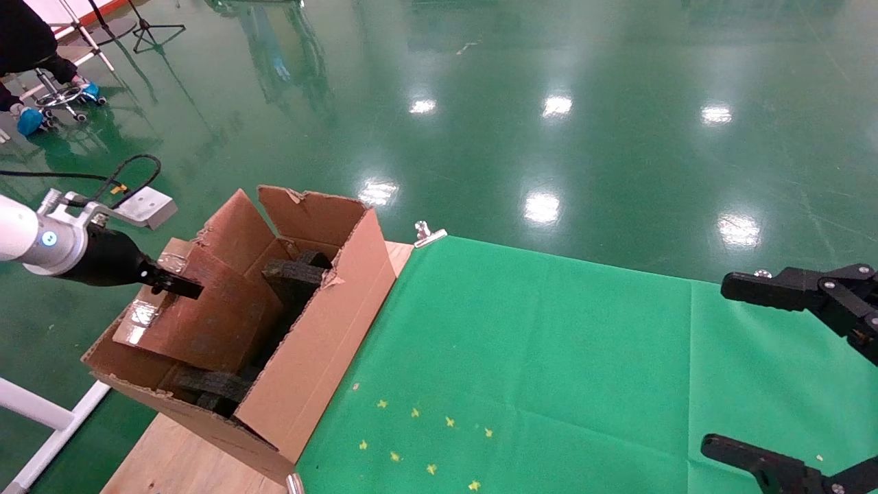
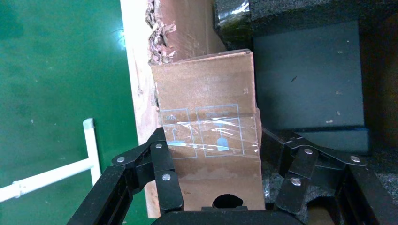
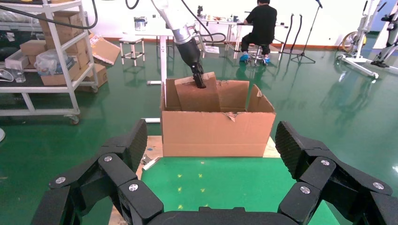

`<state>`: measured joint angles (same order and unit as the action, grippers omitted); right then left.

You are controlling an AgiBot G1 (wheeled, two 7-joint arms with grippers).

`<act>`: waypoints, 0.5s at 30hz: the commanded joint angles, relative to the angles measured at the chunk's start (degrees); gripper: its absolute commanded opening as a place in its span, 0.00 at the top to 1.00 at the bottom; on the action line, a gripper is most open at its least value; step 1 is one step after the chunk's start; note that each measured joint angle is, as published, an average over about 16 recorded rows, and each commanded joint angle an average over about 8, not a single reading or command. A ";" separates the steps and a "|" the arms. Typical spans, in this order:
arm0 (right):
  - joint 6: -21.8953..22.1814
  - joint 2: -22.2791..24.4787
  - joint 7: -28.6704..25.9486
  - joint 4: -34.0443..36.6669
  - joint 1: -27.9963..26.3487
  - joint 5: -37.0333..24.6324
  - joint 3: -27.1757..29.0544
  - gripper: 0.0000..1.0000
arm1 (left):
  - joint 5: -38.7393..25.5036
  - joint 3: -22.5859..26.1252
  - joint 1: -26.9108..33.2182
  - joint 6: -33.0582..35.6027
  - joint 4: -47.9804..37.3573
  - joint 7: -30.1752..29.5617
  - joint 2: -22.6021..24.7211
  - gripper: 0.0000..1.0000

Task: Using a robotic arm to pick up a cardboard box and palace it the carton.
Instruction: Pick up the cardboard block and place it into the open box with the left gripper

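The carton (image 1: 322,343) stands open on the table's left end, with torn flaps and black foam blocks (image 1: 295,274) inside. The cardboard box (image 1: 206,322), brown with shiny tape, leans tilted inside the carton's left part, its upper end above the rim. The robotic arm's left gripper (image 1: 180,285) is at that upper end. In the left wrist view the jaws (image 2: 220,140) stand around the cardboard box (image 2: 206,103) near its round hole; one finger (image 2: 164,173) touches its edge, and a narrow gap shows at the other. My right gripper (image 1: 717,365) is open and empty at the far right.
A green cloth (image 1: 549,357) with small yellow marks (image 1: 425,439) covers the table right of the carton. Bare wood (image 1: 178,460) shows at the front left, and a metal clip (image 1: 426,234) at the cloth's back corner. A white frame (image 1: 41,412) stands left. A shelf rack (image 3: 47,56) is far off.
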<state>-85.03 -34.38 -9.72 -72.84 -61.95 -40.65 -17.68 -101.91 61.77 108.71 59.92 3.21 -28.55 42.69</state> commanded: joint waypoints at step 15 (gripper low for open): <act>0.00 0.00 0.00 0.00 0.00 0.00 0.00 0.00 | -0.05 0.03 0.55 1.24 0.85 0.01 -0.37 0.00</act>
<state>-85.03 -34.38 -9.73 -72.84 -61.96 -40.65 -17.68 -101.67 61.62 109.34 61.32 4.24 -28.35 42.36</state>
